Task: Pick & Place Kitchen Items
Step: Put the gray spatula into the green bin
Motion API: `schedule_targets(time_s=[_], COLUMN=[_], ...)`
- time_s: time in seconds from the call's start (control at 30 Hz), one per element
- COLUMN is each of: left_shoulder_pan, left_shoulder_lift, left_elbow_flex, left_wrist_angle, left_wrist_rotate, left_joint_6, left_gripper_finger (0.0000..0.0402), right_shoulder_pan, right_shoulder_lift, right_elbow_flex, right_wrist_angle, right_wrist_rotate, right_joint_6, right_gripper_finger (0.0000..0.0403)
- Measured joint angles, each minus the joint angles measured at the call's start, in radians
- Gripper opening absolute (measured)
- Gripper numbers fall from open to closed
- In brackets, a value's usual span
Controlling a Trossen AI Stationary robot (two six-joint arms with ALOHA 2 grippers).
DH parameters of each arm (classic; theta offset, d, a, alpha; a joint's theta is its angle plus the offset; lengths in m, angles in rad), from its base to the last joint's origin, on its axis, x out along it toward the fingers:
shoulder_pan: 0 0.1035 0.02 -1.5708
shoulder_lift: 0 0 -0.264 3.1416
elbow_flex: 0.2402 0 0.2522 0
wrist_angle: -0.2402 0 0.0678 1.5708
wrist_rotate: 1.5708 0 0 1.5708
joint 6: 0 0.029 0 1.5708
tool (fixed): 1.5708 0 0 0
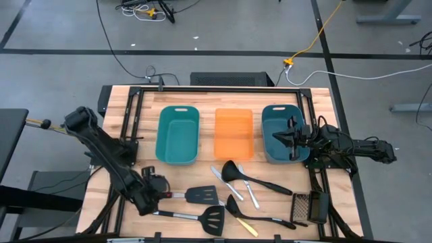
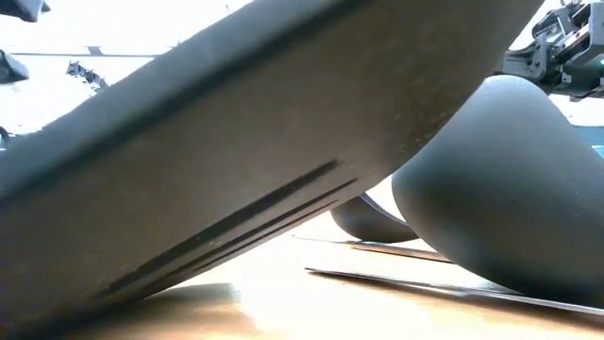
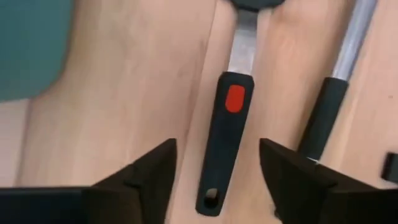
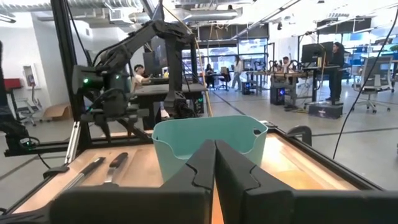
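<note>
Wooden table point(image 1: 182, 177) holds utensils. Left gripper point(image 3: 217, 171) open, fingers either side of spatula handle point(image 3: 225, 134) — grab step. Next: lower, squeeze shut. Right gripper point(image 4: 215, 163) closed, waits over teal tub point(image 1: 281, 138).

Right gripper point(image 4: 215, 163) fingers pressed together; teal tub point(image 4: 208, 142) ahead; utensils point(image 4: 102, 167) possibly beside.

Teal tubs point(image 1: 178, 135), orange tray point(image 1: 233, 133), black spatulas point(image 1: 202, 196).
</note>
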Motion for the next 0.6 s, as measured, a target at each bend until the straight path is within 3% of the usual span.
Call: schedule_targets(time_s=[0.23, 0.6], left_shoulder_pan=[0.004, 0.051], left_shoulder_lift=[0.084, 0.176], left_elbow_flex=[0.0, 0.0], left_wrist_angle=[0.104, 0.16], left_wrist_rotate=[0.025, 0.007], left_joint_6=[0.075, 0.202], left_gripper_finger=[0.0291, 0.029], right_shoulder_pan=[0.0, 0.0], right_shoulder_lift=[0.002, 0.004], right_elbow_flex=[0.0, 0.0], right_wrist_angle=[-0.002, -0.014], right_wrist_rotate=[0.0, 0.001], right_joint_6=[-0.001, -0.004], right_gripper_finger=[0.0018, 0.0018])
